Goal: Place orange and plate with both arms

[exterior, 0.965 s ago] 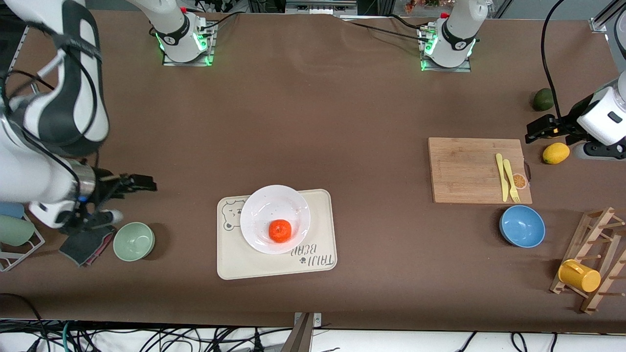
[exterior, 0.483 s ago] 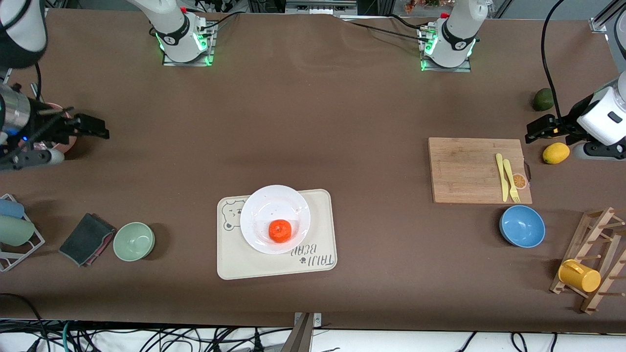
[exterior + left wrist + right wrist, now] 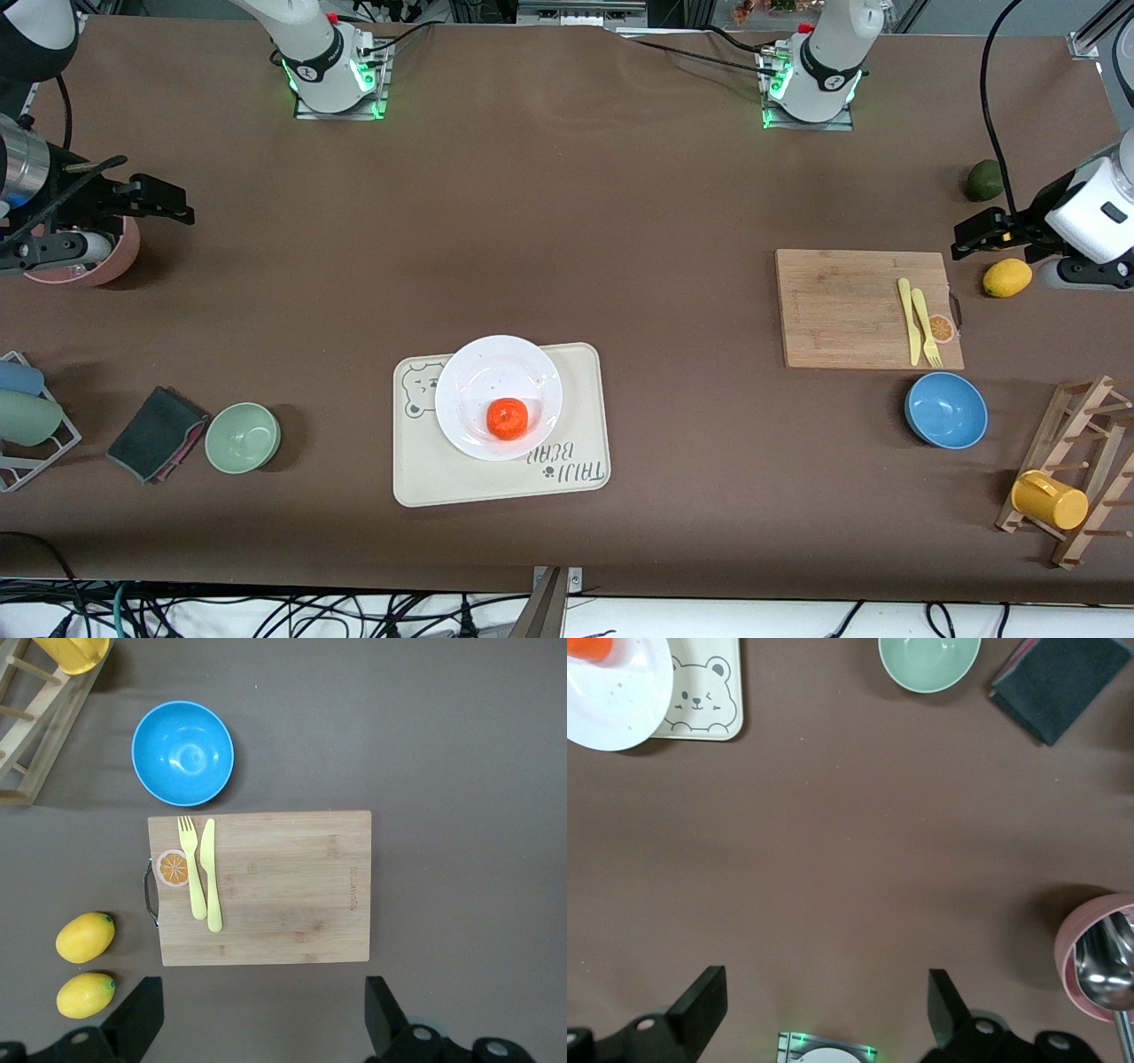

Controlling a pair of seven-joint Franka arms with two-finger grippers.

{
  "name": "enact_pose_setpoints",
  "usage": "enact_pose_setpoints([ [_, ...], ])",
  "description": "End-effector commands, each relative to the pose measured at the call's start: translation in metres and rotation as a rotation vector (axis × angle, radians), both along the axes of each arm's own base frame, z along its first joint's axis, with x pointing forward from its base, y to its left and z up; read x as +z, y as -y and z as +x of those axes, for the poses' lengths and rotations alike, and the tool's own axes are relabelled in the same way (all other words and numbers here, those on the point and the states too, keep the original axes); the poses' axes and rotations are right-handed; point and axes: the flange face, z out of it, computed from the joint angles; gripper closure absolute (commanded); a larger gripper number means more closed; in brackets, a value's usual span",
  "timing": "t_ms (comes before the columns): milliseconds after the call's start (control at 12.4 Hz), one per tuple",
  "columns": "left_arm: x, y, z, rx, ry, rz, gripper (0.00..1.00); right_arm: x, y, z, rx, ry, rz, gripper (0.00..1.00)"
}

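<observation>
The orange (image 3: 508, 418) lies on the white plate (image 3: 483, 377), which sits on a beige bear tray (image 3: 443, 483) in the middle of the table, near the front camera. The plate (image 3: 611, 709) and an edge of the orange (image 3: 589, 645) also show in the right wrist view. My right gripper (image 3: 177, 206) is open and empty, up over the table beside a pink bowl (image 3: 84, 261) at the right arm's end; its jaws (image 3: 824, 1005) stand wide apart. My left gripper (image 3: 967, 237) is open and empty (image 3: 263, 1019), waiting beside the cutting board (image 3: 864, 308).
A green bowl (image 3: 243, 436), a dark cloth (image 3: 158, 432) and a cup rack (image 3: 22, 421) are at the right arm's end. Fork and knife (image 3: 917, 321), a blue bowl (image 3: 945, 409), a lemon (image 3: 1007, 277), an avocado (image 3: 983, 180) and a wooden rack with a yellow cup (image 3: 1050, 499) are at the left arm's end.
My right arm has swung away from over the cloth and green bowl toward its base, ending beside the pink bowl. The orange, the plate and the left arm have not moved.
</observation>
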Motion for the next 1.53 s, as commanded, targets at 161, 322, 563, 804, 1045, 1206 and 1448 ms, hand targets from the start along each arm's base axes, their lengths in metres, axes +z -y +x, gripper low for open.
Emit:
enact_pose_setpoints([
  [161,0.005,-0.002,-0.001,-0.015,0.002,0.011,0.0,0.006,-0.001,-0.005,-0.004,0.015,-0.038,0.0],
  [322,0.005,-0.002,-0.001,-0.015,0.002,0.011,0.0,0.003,-0.001,-0.004,-0.001,0.014,-0.043,0.0],
  [563,0.005,-0.002,-0.001,-0.015,0.002,0.011,0.0,0.007,-0.004,-0.004,0.002,0.027,-0.035,0.0],
  [804,0.004,-0.002,-0.001,-0.015,0.0,0.011,0.0,0.012,-0.001,-0.005,-0.014,0.031,-0.036,0.0],
  [1045,0.004,-0.002,-0.001,-0.015,0.0,0.011,0.0,0.019,0.0,-0.004,-0.017,0.043,-0.038,0.0],
  [1206,0.004,-0.002,-0.001,-0.015,0.0,0.011,0.0,0.019,0.009,-0.005,-0.025,0.034,-0.057,0.0],
  [1448,0.004,-0.002,-0.001,-0.015,-0.001,0.011,0.0,0.025,0.019,-0.005,-0.026,0.033,-0.102,0.0],
])
